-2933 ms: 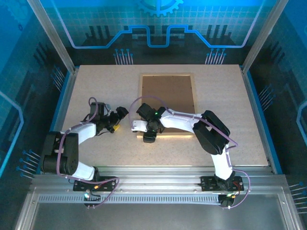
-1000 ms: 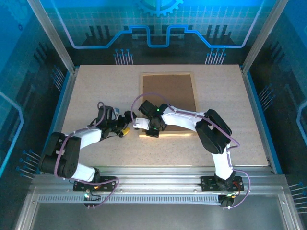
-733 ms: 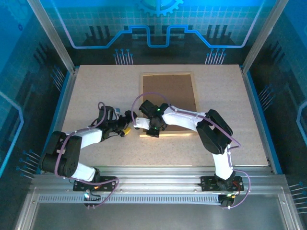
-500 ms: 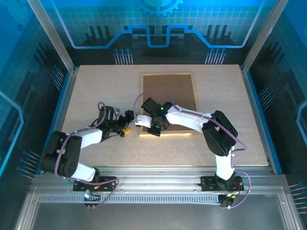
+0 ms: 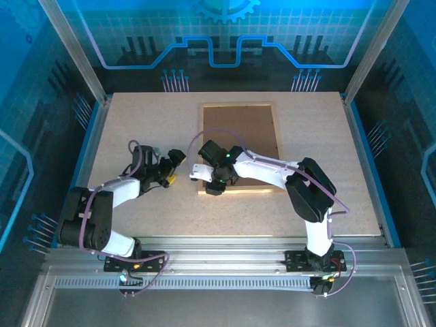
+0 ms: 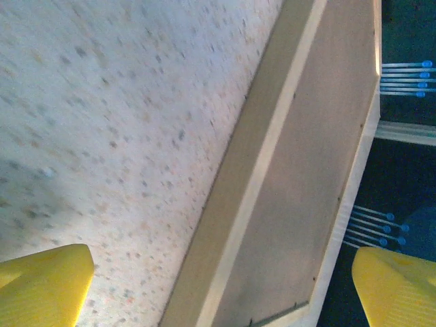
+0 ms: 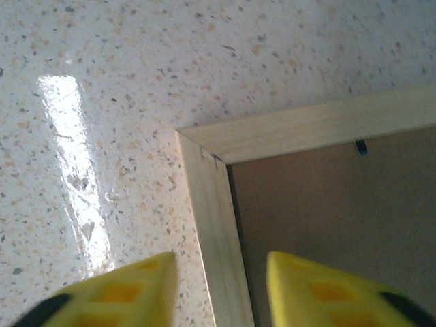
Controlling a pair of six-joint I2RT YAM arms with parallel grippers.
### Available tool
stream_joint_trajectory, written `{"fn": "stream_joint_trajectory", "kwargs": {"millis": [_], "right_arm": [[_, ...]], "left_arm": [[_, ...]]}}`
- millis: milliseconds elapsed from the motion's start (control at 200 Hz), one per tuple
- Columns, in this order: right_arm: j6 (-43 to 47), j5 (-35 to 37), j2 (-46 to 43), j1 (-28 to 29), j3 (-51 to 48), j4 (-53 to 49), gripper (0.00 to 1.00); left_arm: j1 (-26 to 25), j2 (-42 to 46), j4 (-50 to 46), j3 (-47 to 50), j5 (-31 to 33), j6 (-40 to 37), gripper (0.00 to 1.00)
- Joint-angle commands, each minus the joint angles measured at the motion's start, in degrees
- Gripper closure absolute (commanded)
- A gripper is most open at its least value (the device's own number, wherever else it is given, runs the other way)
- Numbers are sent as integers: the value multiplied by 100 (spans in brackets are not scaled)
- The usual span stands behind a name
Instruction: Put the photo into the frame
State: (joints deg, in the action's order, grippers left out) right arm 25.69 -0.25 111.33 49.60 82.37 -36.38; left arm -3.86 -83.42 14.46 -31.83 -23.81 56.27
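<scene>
Two fingers of my right gripper [image 7: 216, 289] — apart, holding nothing — hover on each side of the long left edge of the frame [image 7: 306, 129], flat on the table; my left gripper [image 5: 173, 172], wide open, is just beside.

Frame [image 5: 277, 146] lies flat mid-table [image 5: 327, 150], brown board [image 5: 248, 133] facing up inside it. Right gripper [image 5: 214, 185] sits over its near-left corner. Left gripper [image 5: 172, 170] is just left of the frame, jaws wide, above bare table.

Top view looks down; both close wrist views share the frame [image 7: 212, 231].
</scene>
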Motion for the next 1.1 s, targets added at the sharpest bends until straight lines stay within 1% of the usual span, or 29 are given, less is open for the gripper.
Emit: {"fn": "stream_joint_trajectory", "kwargs": {"millis": [0,90,135,220,390,525,645,685,755,896,1011,1096], "right_arm": [[39,137,247,137,176,44,49],[101,148,373,144,268,-7,38],[111,156,421,154,308,-1,35],[150,210,508,188,366,56,35],[256,679,714,214,483,243,34],[320,804,839,223,527,259,35],[424,908,934,290,490,187,40],[445,935,943,300,461,168,45],[494,992,905,312,377,104,59],[636,1098,505,303,-37,-54,73],[603,1132,73,254,-486,-296,74],[437,1184,-173,195,-792,-454,70]], "left_arm": [[139,122,-439,-258,48,-396,1],[196,142,-516,-289,54,-467,1],[222,142,-507,-282,43,-456,1],[258,129,-473,-241,26,-446,1],[315,115,-337,-122,-42,-376,1],[326,98,-301,-86,-78,-362,1],[329,66,-167,-42,-147,-279,1],[333,46,-118,-26,-166,-253,1],[327,31,-75,-7,-200,-222,1],[324,27,-29,27,-246,-175,1],[324,16,29,59,-259,-138,1],[325,-32,115,89,-296,-78,1]]}}
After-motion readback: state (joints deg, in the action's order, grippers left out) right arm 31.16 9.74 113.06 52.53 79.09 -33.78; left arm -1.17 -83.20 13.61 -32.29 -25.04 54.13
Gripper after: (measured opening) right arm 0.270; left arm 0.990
